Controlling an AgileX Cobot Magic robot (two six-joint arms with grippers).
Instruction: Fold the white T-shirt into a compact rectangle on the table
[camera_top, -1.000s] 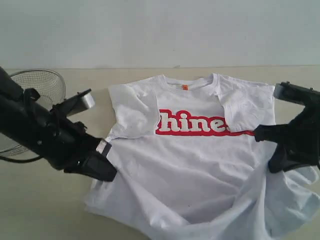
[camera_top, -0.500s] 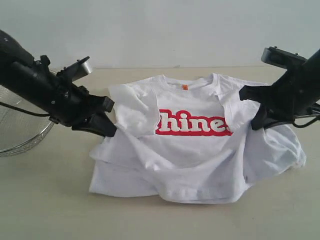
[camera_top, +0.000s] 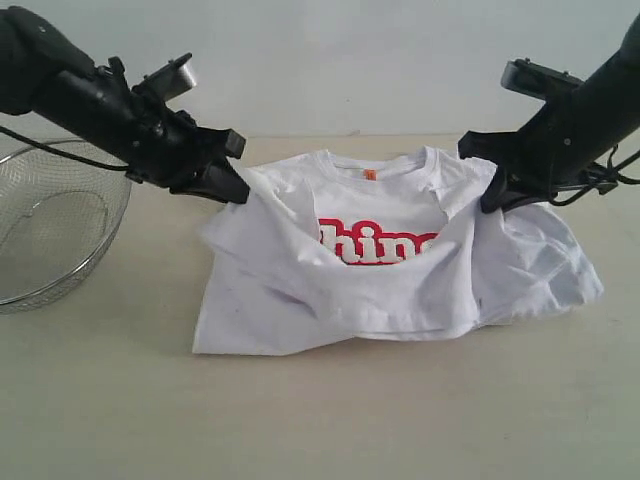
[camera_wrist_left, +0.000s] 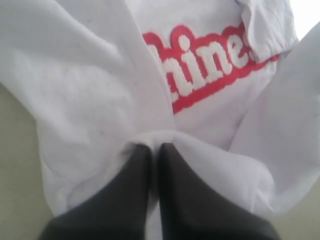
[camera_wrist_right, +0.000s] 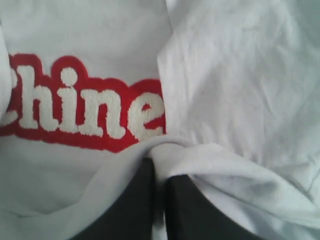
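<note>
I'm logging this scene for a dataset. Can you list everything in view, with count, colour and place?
white T-shirt: one, white with red-and-white lettering and orange neck tag, mid-table, bunched.
wire-mesh basket: one, silver, on the table at the exterior view's left edge.
table: one, pale beige, under everything.
wall: one, whitish, behind the table.
left gripper: one, black, shut on shirt fabric, left side.
right gripper: one, black, shut on shirt fabric, right side.
</note>
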